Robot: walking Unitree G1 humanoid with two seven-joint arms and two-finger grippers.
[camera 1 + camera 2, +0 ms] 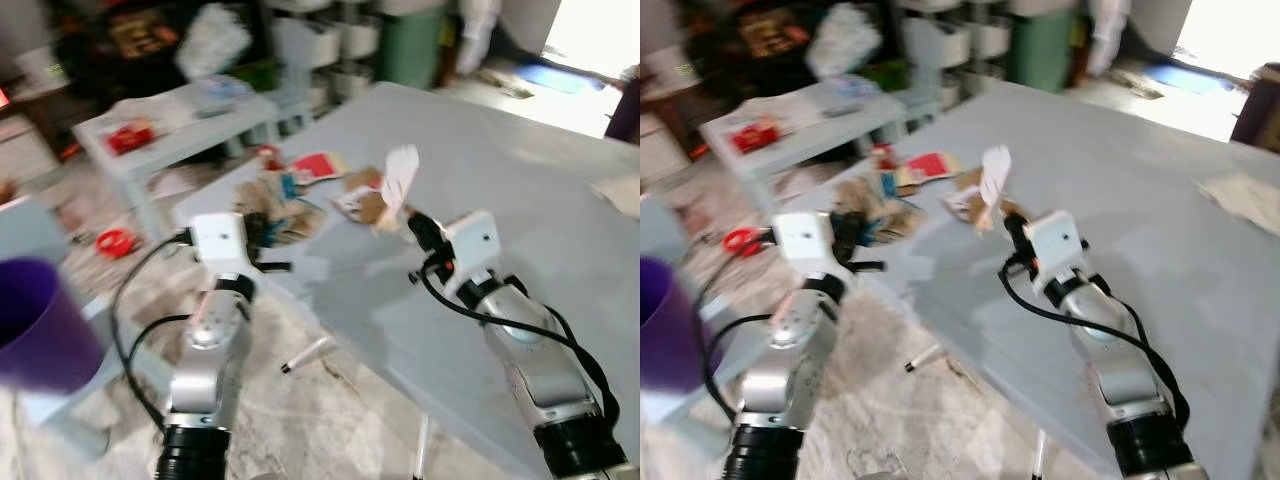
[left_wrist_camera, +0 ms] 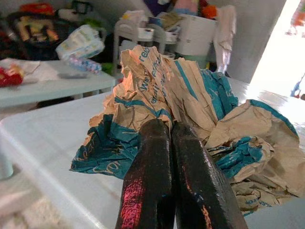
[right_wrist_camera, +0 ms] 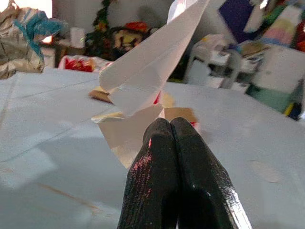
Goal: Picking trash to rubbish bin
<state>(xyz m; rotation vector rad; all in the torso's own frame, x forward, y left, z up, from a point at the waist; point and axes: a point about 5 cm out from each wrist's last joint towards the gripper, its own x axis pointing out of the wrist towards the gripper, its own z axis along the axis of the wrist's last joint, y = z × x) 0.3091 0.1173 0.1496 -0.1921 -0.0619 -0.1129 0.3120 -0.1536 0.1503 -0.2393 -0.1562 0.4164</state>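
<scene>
my left gripper [image 2: 169, 131] clamps crumpled brown-and-teal paper [image 2: 190, 105], my right gripper [image 3: 169, 126] pinches white torn card [image 3: 152, 71], both raised off the pale grey table [image 1: 520, 180] for binning.

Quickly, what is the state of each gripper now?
Left gripper: closed on the crumpled paper bag.
Right gripper: closed on a white piece of paper.

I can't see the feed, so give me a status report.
Left gripper shut on crumpled brown paper bag. Right gripper shut on white paper scrap. Purple bin at left; nothing in the way.
</scene>
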